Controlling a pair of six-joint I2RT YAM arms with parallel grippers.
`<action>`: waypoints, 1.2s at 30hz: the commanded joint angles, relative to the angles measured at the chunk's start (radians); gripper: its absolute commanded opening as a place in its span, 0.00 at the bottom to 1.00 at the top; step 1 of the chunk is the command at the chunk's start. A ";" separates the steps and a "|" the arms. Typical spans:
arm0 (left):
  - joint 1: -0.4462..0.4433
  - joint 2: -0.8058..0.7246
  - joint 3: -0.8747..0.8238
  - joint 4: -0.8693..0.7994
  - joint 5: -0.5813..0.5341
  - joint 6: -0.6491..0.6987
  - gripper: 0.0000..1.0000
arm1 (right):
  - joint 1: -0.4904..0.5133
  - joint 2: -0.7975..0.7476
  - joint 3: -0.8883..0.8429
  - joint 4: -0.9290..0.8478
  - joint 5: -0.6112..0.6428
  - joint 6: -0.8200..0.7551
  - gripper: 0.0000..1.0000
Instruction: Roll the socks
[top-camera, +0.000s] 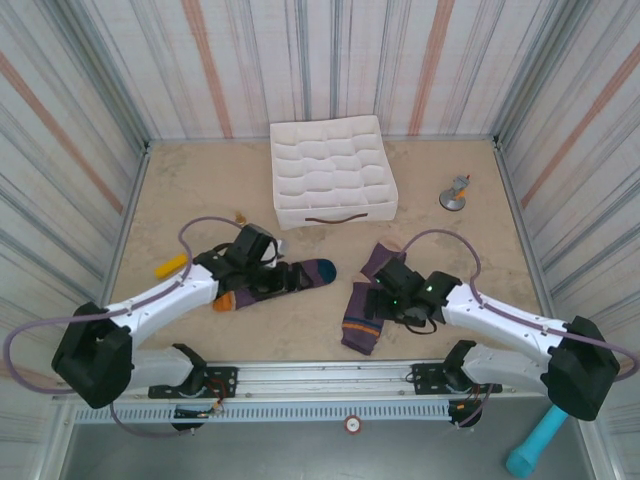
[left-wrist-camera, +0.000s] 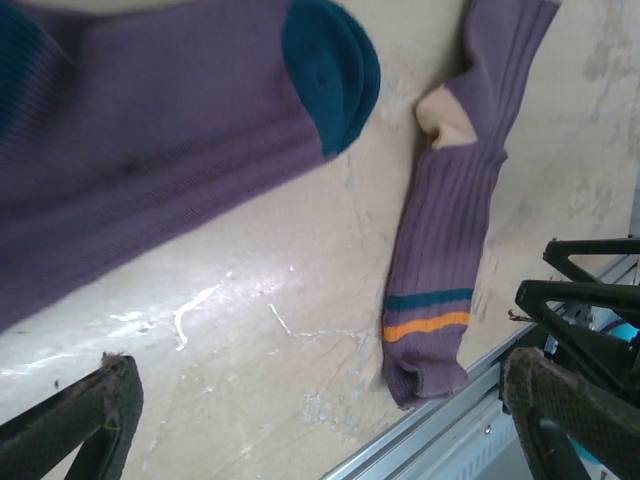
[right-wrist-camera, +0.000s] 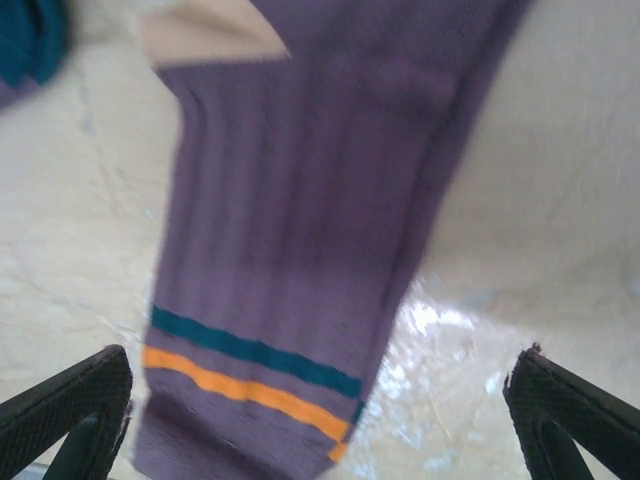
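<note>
Two purple socks lie flat on the table. The left sock (top-camera: 290, 278) has an orange cuff at its left end and a teal toe (left-wrist-camera: 330, 70) pointing right. My left gripper (top-camera: 270, 265) hovers over its middle, open, fingers (left-wrist-camera: 80, 420) spread wide around bare table. The right sock (top-camera: 362, 315) runs from the back toward the front rail, with a tan heel (right-wrist-camera: 210, 30) and teal and orange stripes (right-wrist-camera: 250, 375) near its cuff. My right gripper (top-camera: 382, 300) hangs just above it, open, fingers (right-wrist-camera: 575, 415) far apart, and the sock (right-wrist-camera: 300, 220) lies between them.
A white gridded fabric box (top-camera: 332, 170) stands at the back centre. A yellow object (top-camera: 172, 265) lies left of the left arm, and a grey metal piece (top-camera: 455, 195) at the back right. The metal rail (top-camera: 320, 375) runs along the front edge. Striped walls enclose the table.
</note>
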 joint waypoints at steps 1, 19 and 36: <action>-0.023 0.026 0.000 0.053 0.016 -0.072 0.94 | 0.009 0.009 -0.049 0.070 -0.038 0.082 0.99; -0.073 0.023 -0.111 0.129 -0.007 -0.211 0.83 | 0.017 0.486 0.218 0.367 -0.066 -0.058 1.00; -0.094 0.160 -0.171 0.392 0.036 -0.348 0.69 | 0.082 0.078 0.012 0.288 0.140 -0.188 0.97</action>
